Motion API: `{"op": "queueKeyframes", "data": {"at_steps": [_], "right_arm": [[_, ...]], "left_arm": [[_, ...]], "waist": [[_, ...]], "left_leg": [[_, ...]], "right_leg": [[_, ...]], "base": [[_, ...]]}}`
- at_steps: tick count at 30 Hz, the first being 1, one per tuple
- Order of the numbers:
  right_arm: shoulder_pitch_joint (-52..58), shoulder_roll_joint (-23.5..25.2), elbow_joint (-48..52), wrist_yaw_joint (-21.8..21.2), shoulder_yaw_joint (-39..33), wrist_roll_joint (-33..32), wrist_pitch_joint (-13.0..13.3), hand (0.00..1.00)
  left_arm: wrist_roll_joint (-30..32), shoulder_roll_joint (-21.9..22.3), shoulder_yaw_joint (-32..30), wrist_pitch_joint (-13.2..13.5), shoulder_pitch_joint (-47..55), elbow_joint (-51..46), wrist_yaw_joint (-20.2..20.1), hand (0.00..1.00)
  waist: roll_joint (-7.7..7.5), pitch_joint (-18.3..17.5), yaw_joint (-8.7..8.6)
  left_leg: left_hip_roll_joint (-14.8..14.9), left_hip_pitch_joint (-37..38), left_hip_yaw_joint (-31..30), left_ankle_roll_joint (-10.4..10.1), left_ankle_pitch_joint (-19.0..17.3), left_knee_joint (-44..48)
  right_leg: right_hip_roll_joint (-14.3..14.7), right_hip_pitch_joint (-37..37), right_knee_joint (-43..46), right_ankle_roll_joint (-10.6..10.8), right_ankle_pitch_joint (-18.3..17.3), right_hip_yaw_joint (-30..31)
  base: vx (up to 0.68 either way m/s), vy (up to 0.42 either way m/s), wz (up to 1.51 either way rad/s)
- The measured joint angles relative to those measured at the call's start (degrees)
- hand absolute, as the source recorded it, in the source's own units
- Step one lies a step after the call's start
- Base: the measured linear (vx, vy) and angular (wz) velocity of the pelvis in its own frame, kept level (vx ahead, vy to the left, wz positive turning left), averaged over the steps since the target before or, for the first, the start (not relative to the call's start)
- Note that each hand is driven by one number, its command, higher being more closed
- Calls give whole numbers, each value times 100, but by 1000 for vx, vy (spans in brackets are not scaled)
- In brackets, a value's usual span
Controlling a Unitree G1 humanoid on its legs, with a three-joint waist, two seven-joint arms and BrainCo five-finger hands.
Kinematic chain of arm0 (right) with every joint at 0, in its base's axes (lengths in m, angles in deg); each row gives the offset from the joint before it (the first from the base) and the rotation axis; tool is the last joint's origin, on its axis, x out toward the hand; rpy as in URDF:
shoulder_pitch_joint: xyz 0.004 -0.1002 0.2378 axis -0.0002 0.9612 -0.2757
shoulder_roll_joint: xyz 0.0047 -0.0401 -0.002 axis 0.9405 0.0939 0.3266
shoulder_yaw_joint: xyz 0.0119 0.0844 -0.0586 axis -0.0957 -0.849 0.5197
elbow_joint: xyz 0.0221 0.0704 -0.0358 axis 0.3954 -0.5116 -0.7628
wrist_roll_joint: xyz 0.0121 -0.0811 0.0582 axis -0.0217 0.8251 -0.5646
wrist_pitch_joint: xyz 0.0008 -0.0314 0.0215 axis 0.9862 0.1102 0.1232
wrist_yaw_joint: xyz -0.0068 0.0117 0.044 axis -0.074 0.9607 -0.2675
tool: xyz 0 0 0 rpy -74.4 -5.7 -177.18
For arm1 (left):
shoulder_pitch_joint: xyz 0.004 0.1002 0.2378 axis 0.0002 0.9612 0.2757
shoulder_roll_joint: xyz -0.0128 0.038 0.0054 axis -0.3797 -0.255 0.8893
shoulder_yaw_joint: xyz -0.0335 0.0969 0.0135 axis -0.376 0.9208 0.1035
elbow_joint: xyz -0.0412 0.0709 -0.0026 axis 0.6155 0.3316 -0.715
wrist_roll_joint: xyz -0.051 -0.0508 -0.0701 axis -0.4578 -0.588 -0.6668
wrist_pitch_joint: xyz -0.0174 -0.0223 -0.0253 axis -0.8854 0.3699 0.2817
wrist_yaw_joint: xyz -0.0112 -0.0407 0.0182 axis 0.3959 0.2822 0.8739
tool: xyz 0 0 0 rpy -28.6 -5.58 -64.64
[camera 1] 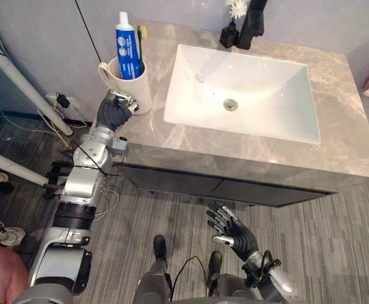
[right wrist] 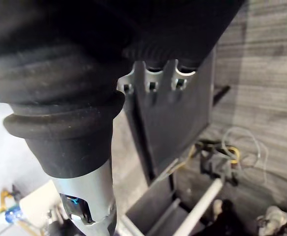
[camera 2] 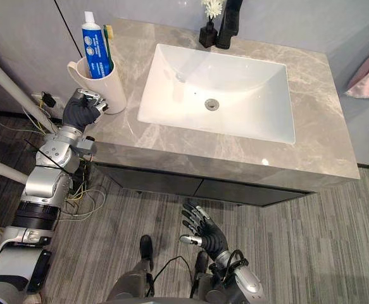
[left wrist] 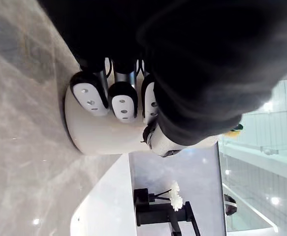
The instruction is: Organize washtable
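White cup (camera 1: 140, 85), blue tube (camera 1: 127, 45) inside: left robot hand (camera 1: 116, 109) is closed against its side; right robot hand (camera 1: 235, 231) hangs spread.

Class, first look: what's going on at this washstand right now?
The robot's left hand is closed against the side of a white cup, which stands upright at the left end of the grey marble-patterned countertop, beside the white rectangular sink. The cup holds a blue-and-white toothpaste tube and a toothbrush. The right hand hangs open below the counter's front edge, over the floor, holding nothing.
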Motion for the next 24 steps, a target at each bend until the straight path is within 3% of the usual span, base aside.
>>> {"op": "queueKeyframes", "data": {"at_steps": [24], "right_arm": [[-5, -41, 93, 0, -4, 0, 0, 0]], "left_arm": [[2, 9, -13, 36, -324, 26, 121, 100]], "waist": [[-59, 446, 14]], "left_leg": [[1, -63, 50, 2, 1, -1]], "right_leg": [[-4, -88, -1, -17, 21, 17]], "base": [[2, 3, -1]]}}
